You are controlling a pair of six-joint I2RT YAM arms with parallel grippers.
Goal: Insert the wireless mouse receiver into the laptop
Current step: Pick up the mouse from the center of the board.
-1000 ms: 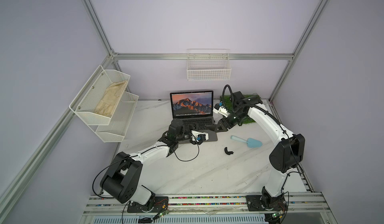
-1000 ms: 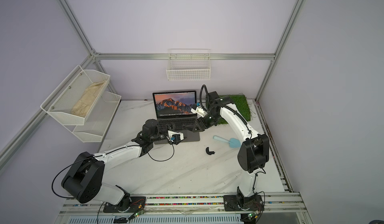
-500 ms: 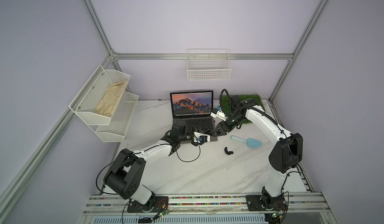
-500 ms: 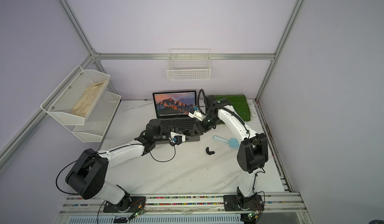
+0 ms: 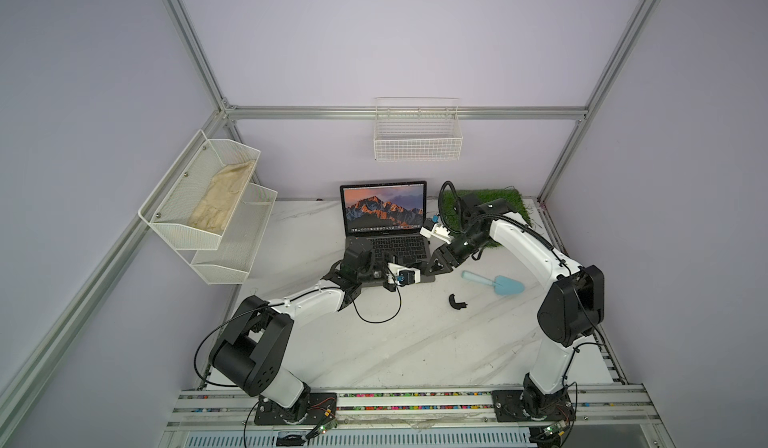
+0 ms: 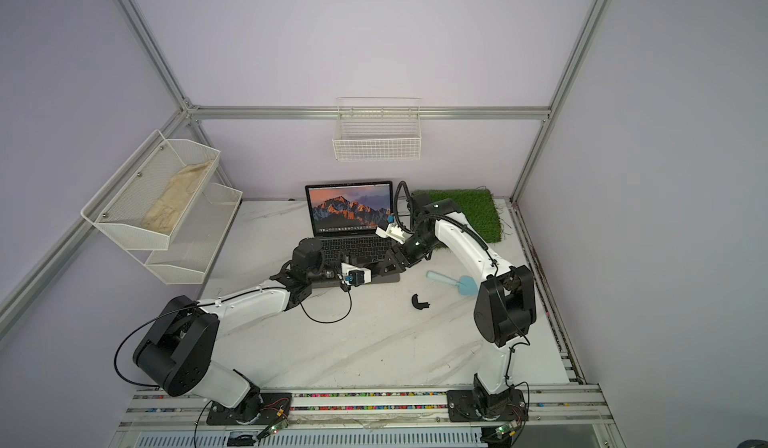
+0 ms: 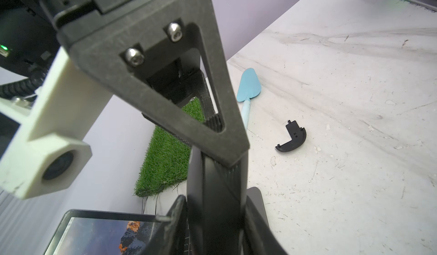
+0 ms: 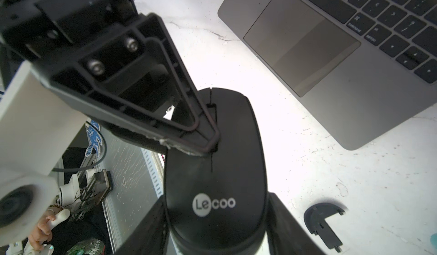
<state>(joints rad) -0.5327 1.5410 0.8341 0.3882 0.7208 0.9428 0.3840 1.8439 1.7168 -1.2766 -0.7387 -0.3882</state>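
The laptop lies open at the back of the desk. Its long side runs across the desk from left to right. The trackpad edge points toward the arm bases, and the lit screen stands at the far edge and faces them. The wireless mouse receiver I cannot find in any view, so I cannot tell its place or its direction.

Just beside the laptop's front right corner, both claws meet on the black mouse. The right claw is grasping it by the sides at the logo end, and the mouse's long axis runs straight away from this claw. The left claw is still closing around the wheel end, with one of its fingers over the mouse's top. The curved black shell piece and a blue scoop lie further right, apart from each other.

Compared with one second ago, the right wrist sits a little lower in both top views and the left claw has narrowed. The laptop, the shell piece and the scoop have not moved.
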